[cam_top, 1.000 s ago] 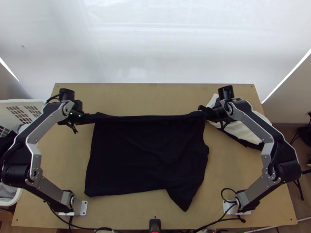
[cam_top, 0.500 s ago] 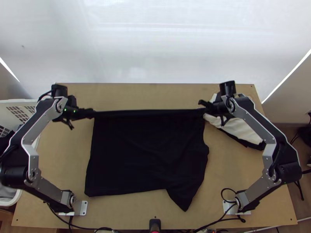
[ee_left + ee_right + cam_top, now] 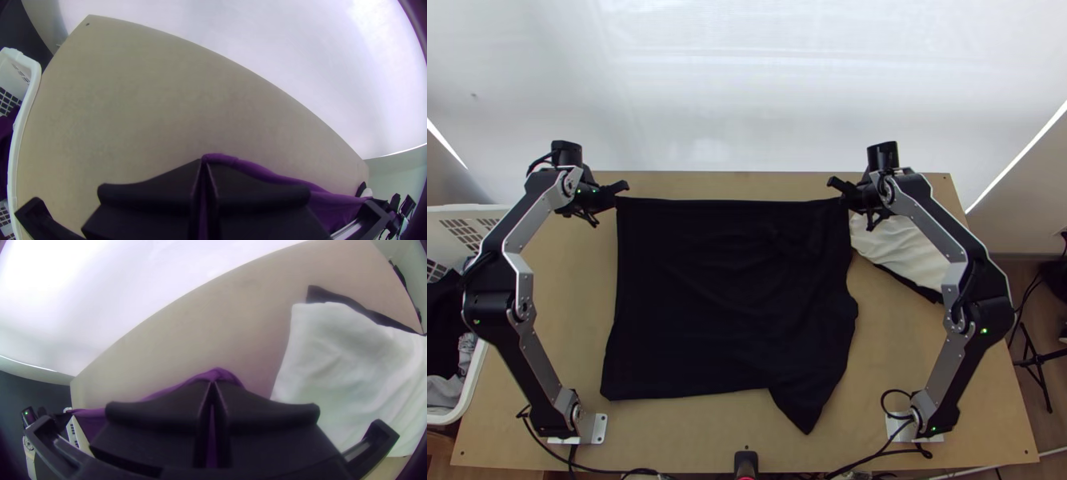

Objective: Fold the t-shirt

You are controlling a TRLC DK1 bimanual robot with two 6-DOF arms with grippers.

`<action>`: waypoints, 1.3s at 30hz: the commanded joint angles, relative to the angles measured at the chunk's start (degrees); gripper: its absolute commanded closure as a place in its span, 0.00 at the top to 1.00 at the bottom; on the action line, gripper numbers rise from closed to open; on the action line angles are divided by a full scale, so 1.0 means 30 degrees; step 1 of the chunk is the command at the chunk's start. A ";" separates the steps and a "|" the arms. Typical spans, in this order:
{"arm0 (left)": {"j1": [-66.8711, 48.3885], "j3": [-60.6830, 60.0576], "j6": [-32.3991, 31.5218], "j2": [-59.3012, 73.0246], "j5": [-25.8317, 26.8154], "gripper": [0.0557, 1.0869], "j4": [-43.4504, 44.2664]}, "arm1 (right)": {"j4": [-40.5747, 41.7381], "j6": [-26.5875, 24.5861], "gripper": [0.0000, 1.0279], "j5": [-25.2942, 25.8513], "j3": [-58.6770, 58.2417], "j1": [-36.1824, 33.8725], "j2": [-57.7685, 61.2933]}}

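Black t-shirt (image 3: 731,296); apparently mostly spread

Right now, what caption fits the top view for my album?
Left fingers and right fingers grip a spread black t-shirt by its far corners, over the wooden table.

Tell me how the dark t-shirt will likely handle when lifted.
The t-shirt should be floppy: soft wrinkles cross it and one near corner juts out loosely. It's probably light, as the edge pinched in the left gripper and right gripper looks thin. Its middle may sag if they move closer, since they appear to hold only the far corners.
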 commanded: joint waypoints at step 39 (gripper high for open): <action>-0.1014 -1.0759 0.5606 -0.6091 0.1327 0.04 -0.1169 | -0.1060 -0.0754 0.03 0.0226 -0.9534 0.1831 -0.4842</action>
